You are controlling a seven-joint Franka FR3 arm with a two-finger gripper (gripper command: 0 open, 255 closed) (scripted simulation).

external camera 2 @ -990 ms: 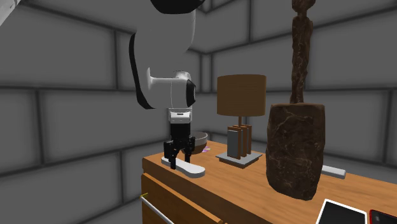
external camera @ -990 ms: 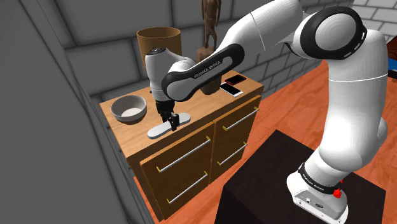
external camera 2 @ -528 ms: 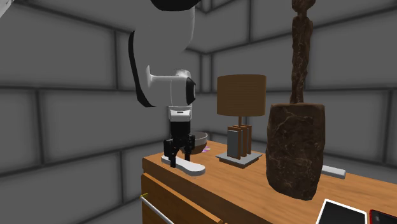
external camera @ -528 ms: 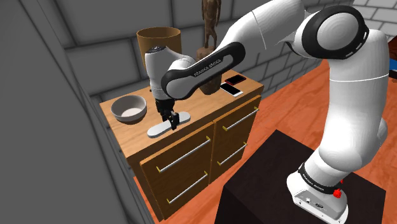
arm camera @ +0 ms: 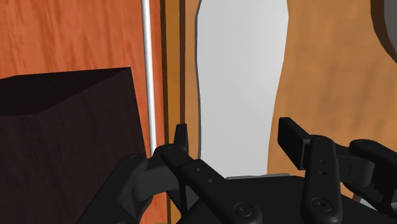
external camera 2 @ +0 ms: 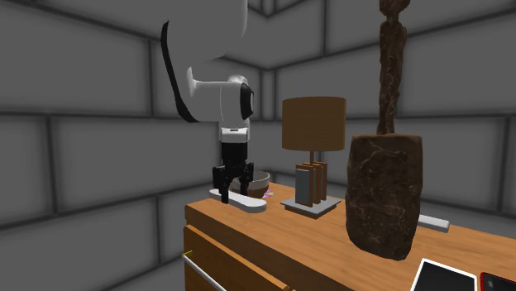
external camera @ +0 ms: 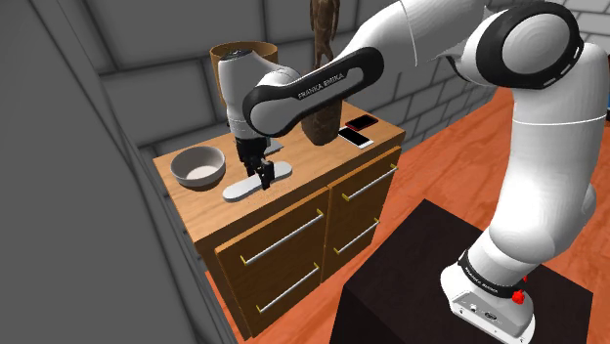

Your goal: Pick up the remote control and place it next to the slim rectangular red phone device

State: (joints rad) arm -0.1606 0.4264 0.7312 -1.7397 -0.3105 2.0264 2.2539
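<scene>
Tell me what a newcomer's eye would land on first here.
The big white arm arches from its stand over the wooden dresser, its black gripper clasping a pale grey remote control. Next come the dark brown sculpture looming at the second exterior view's right, and the red phone at the dresser's right end in the shoulder view.

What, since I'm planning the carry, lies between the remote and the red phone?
In the shoulder view, the brown sculpture and a white phone lie between the remote and the red phone.
</scene>
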